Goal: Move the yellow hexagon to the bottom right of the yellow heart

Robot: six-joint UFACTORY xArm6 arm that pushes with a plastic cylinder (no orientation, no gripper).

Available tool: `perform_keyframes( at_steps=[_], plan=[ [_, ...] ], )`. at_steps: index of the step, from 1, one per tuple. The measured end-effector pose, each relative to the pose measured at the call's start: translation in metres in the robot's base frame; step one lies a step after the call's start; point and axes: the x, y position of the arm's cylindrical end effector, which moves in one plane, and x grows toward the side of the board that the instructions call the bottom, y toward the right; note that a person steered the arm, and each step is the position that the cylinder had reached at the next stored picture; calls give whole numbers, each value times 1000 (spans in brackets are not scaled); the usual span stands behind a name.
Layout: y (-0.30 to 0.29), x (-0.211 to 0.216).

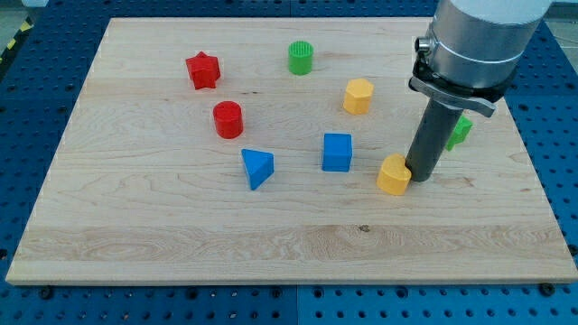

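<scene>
Your tip (pixel 421 178) touches the heart (pixel 394 175) on its right; it has no jaws to open. The hexagon (pixel 358 96) sits up-left of the tip, not yet moved.

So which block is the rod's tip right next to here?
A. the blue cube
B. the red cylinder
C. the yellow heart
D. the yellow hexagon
C: my tip stands right against the view's right side of the yellow heart, well below the yellow hexagon.

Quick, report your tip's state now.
My tip: no gripper, holds nothing; it sits against the right side of the yellow heart, below the yellow hexagon.
</scene>
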Motion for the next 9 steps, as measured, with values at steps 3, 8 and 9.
perform_keyframes(
  at_steps=[3, 8, 9],
  plan=[
    [-27, 4],
    [-53, 37],
    [-60, 40]
  ],
)
